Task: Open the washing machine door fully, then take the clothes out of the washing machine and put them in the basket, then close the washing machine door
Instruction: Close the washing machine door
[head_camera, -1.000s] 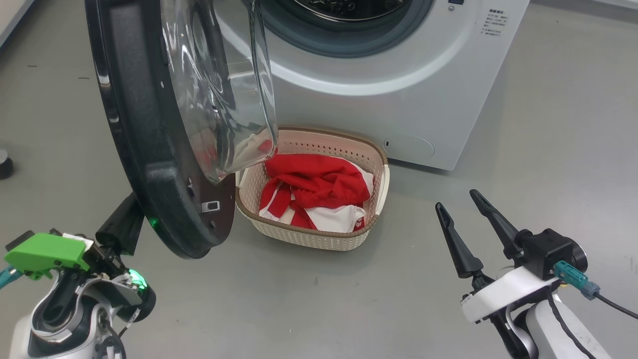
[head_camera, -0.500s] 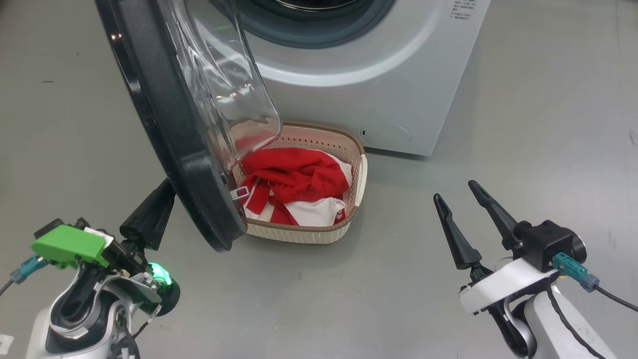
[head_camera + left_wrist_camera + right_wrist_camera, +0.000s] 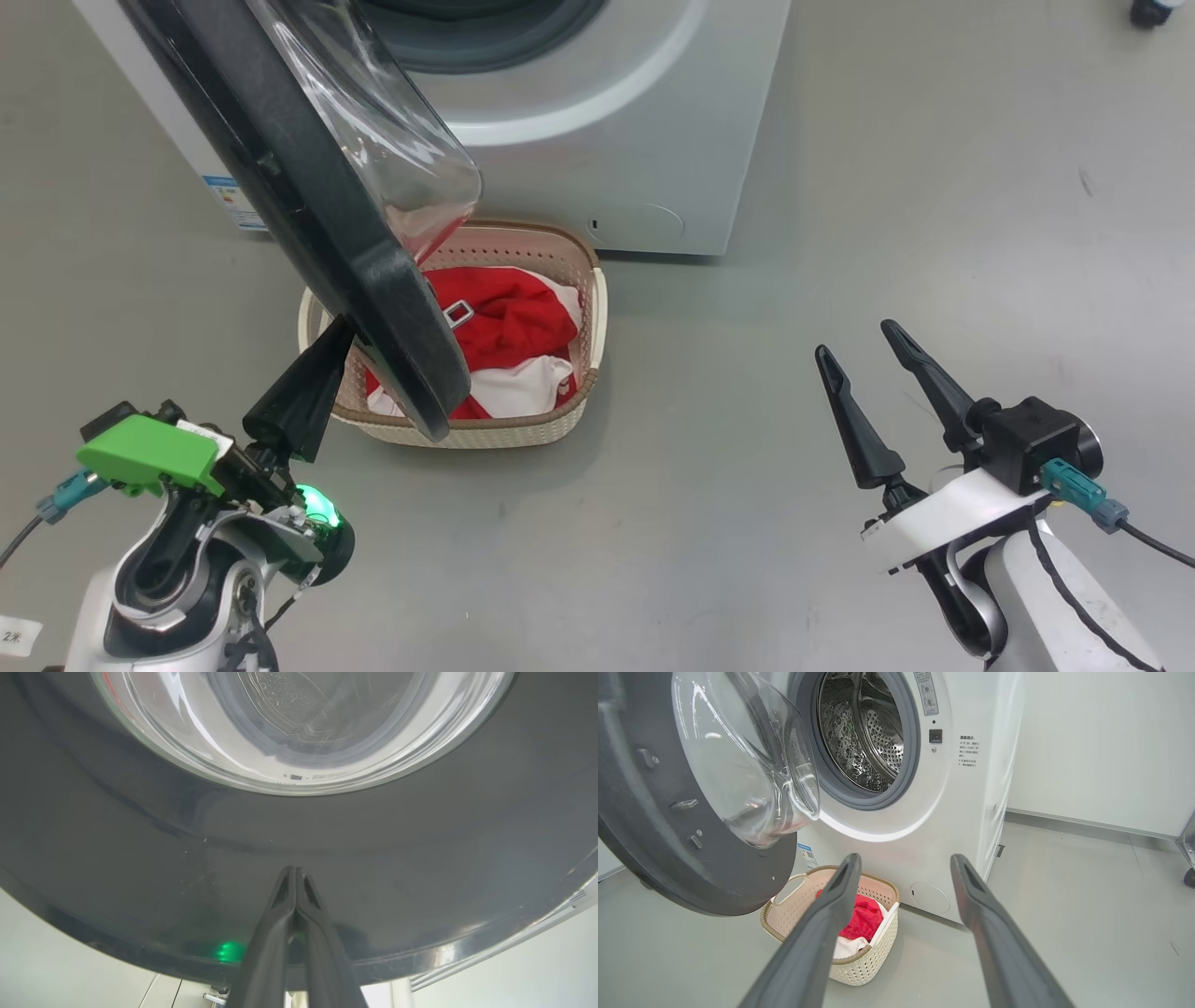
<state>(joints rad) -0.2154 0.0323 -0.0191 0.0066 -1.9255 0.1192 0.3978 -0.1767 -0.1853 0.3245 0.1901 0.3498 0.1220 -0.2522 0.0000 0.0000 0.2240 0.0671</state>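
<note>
- The washing machine door (image 3: 308, 187) is swung out at an angle from the washing machine (image 3: 597, 140). From the head camera its top is cut off by the frame.
- The left gripper (image 3: 295, 871) is pinched shut with nothing between its fingers. The tips sit on the door's outer black rim near the bottom edge. It looks like they're touching, but I can't swear to it, since from above the rim hides them.
- The right gripper (image 3: 854, 338) is spread wide and empty, hanging over the bare floor (image 3: 840, 187), well right of the basket (image 3: 504, 429).
- The basket sits on the floor just in front of the machine, with the clothes (image 3: 509, 322) inside, red on top and white towards the near side. The door cuts across its left part, with a white handle (image 3: 303, 322) and some of the rim and wall showing to the left of the door.
- The drum (image 3: 873, 742) shows perforated metal from the right wrist camera, though the door's glass bowl blocks its left edge.
- The blue label sticker (image 3: 229, 201) is half hidden behind the door, too small to read.
</note>
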